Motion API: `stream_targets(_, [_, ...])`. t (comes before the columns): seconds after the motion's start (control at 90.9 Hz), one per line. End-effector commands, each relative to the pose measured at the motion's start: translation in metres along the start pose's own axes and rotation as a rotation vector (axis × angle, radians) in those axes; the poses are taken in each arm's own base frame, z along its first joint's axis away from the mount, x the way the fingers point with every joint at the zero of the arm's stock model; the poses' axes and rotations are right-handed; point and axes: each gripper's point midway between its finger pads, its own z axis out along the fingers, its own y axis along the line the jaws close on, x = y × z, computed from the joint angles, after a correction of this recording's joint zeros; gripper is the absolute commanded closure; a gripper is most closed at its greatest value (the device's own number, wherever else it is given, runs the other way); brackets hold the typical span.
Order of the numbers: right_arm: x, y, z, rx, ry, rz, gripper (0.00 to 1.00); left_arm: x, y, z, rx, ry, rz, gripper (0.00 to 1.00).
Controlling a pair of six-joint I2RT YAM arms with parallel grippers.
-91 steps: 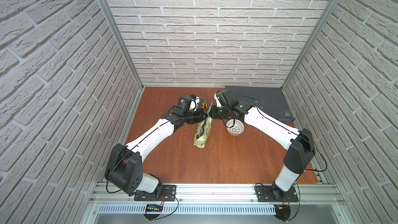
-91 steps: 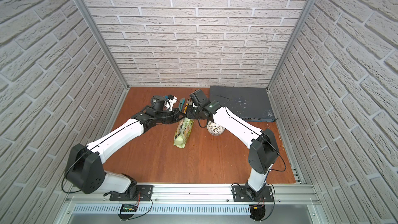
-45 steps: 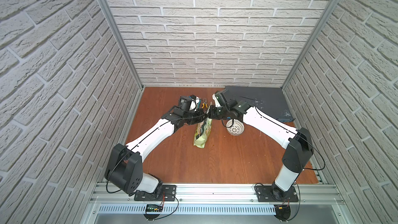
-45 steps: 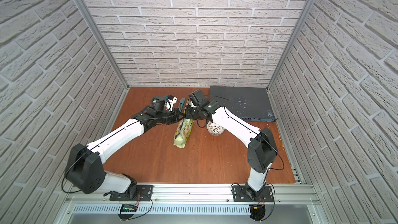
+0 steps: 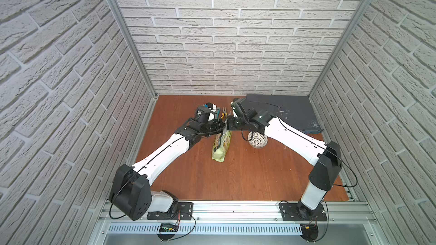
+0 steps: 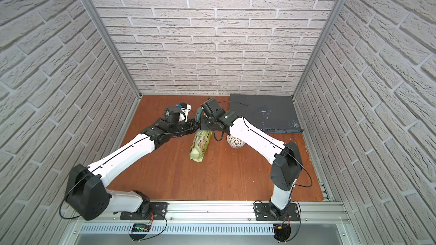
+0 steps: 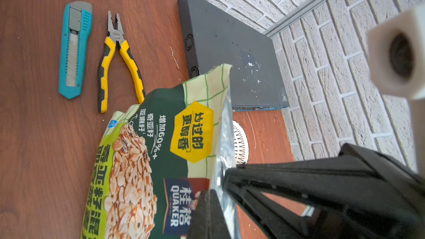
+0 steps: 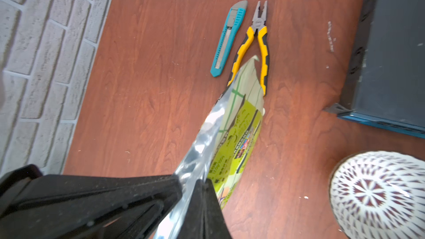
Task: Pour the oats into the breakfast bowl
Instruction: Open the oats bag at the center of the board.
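Observation:
The oats pouch (image 5: 221,146), dark green and lime with an oat picture, stands tilted on the wooden table in both top views, also pouch (image 6: 200,146). Its top edge is raised between the two arms. My left gripper (image 7: 218,187) is shut on the pouch (image 7: 161,157) at its top, with silver lining beside the fingers. My right gripper (image 8: 190,182) is shut on the same top edge of the pouch (image 8: 236,134) from the other side. The oats themselves are hidden inside. The white lattice breakfast bowl (image 5: 258,141) stands just right of the pouch, under the right arm, also bowl (image 8: 377,191).
A teal utility knife (image 7: 74,49) and yellow-handled pliers (image 7: 115,60) lie on the table behind the pouch. A flat dark box (image 5: 283,111) fills the back right corner. Brick walls close in three sides.
The right gripper's jaws have shut on the pouch's top edge. The left gripper has kept its hold, and pouch and bowl stay where they were.

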Motion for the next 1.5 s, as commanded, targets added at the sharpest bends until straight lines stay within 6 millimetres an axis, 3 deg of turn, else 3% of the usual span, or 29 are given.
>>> stream_targets(0.0, [0.007,-0.043,-0.022,0.209,0.015,-0.056,0.97,-0.032,0.014,-0.014,-0.087,-0.154,0.027,1.00])
stream_targets(0.253, [0.001,-0.063,-0.036,0.330,-0.006,-0.111,0.97,-0.036,0.023,-0.035,-0.165,-0.202,0.051,1.00])
stream_targets(0.429, [-0.006,-0.063,-0.049,0.330,-0.040,-0.128,0.97,-0.037,0.021,-0.046,-0.175,-0.204,0.062,1.00])
stream_targets(0.704, [-0.025,-0.085,-0.064,0.510,-0.060,-0.269,0.97,-0.025,0.030,-0.065,-0.244,-0.158,0.104,1.00])
stream_targets(0.781, [-0.026,-0.077,-0.059,0.460,-0.048,-0.278,0.97,-0.018,0.031,-0.068,-0.242,-0.132,0.106,1.00])
stream_targets(0.935, [-0.020,-0.039,-0.046,0.187,-0.039,-0.253,0.97,-0.003,0.024,-0.067,-0.190,-0.074,0.104,1.00])
stream_targets(1.1, [-0.022,-0.032,-0.052,0.074,-0.052,-0.224,0.96,0.007,0.021,-0.065,-0.161,-0.035,0.104,1.00])
stream_targets(1.177, [-0.022,-0.031,-0.062,0.038,-0.074,-0.223,0.83,0.009,0.021,-0.065,-0.156,-0.028,0.101,1.00])
stream_targets(1.32, [-0.013,-0.032,-0.076,-0.018,-0.128,-0.232,0.40,0.010,0.022,-0.065,-0.160,-0.031,0.094,1.00])
stream_targets(1.408, [-0.002,-0.031,-0.082,-0.073,-0.151,-0.236,0.19,0.010,0.025,-0.066,-0.175,-0.038,0.098,1.00])
stream_targets(1.485, [0.012,-0.024,-0.087,-0.148,-0.164,-0.252,0.07,0.008,0.026,-0.067,-0.182,-0.044,0.106,0.91])
